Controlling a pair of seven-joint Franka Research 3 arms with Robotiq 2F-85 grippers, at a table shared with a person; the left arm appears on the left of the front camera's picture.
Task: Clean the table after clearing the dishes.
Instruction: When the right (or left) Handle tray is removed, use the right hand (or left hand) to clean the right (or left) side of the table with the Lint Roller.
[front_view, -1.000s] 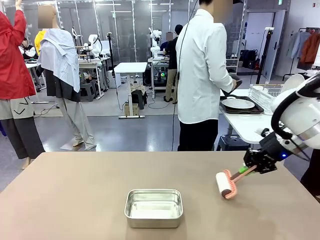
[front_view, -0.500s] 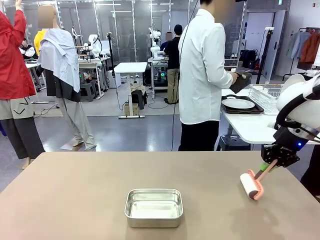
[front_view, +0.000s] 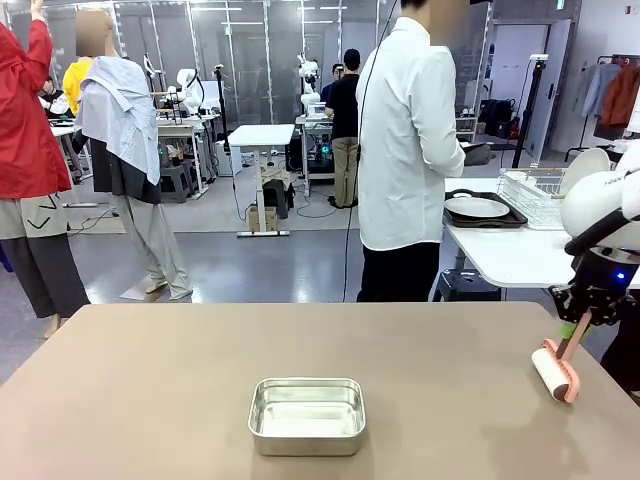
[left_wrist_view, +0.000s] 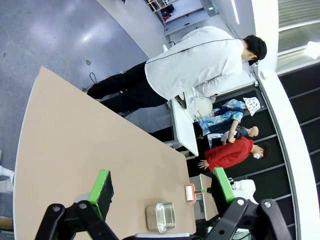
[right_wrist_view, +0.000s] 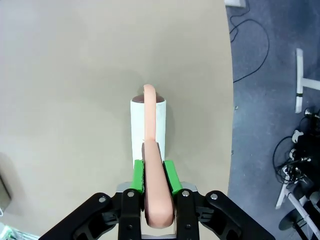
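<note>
Beige table (front_view: 150, 390) is already free of the dishes (front_view: 476, 208) (one plate on its tray sits beyond it on the white table), so I'm rolling the one lint roller (front_view: 554, 373), clamped in my right gripper (right_wrist_view: 152, 175), by its right edge, one steel pan (front_view: 306, 415) remaining, left gripper (left_wrist_view: 162, 187) agape.

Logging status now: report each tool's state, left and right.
Left tool: open, holding nothing.
Right tool: shut on the lint roller by its pink handle.
</note>
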